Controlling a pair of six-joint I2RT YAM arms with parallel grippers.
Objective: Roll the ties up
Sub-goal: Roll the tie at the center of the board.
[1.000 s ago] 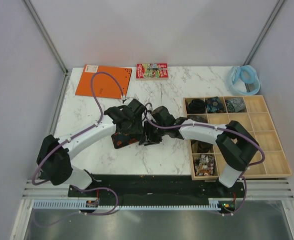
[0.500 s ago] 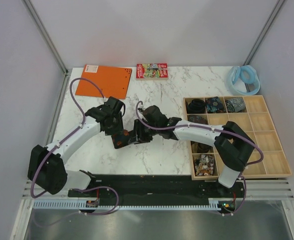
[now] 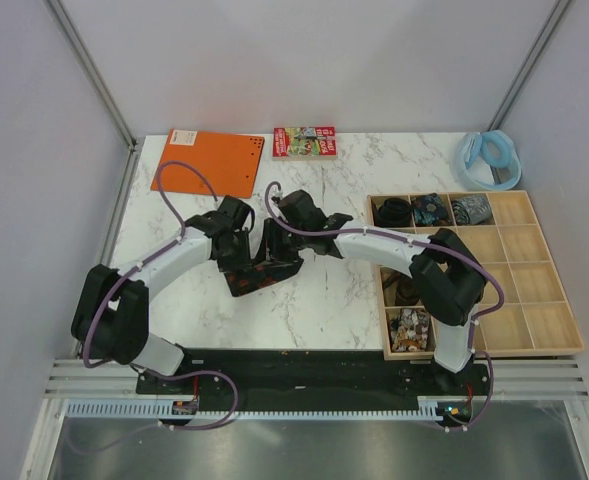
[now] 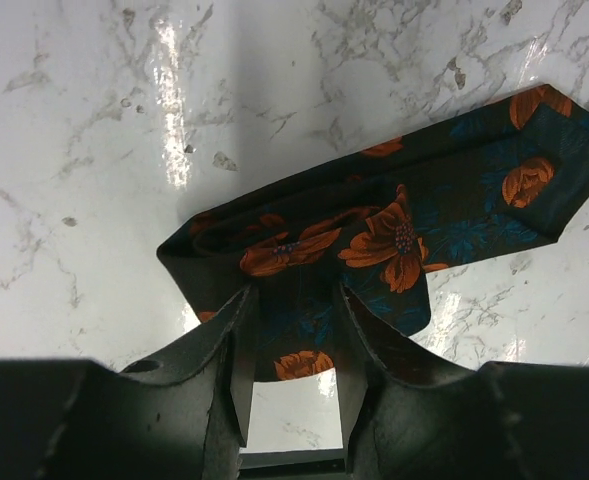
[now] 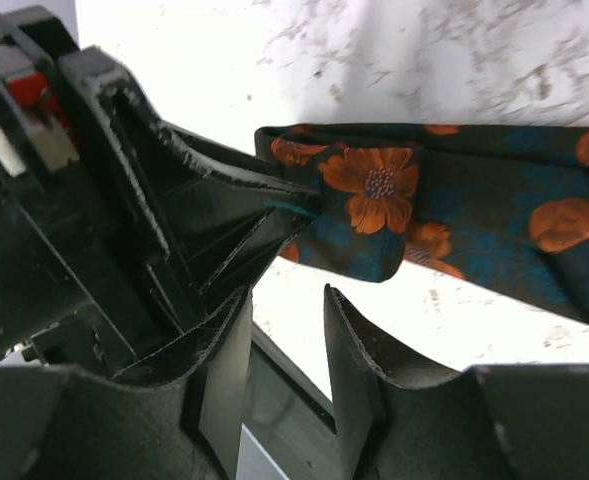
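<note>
at about 8 o'clock on the marble table (image 3: 326, 302), the floral tie (image 4: 399, 228) lies folded flat. the left pincer (image 4: 292, 296) is over it, with nothing pinched in the narrow gap between its fingers. the right pincer (image 5: 286, 300) hovers with the tie at its 1 o'clock, its fingers a little apart and holding nothing.

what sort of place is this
Probably a robot lab cell: bare walls on metal framing, left arm and right arm bolted at a marble-look table, wooden tray of rolled ties.
</note>
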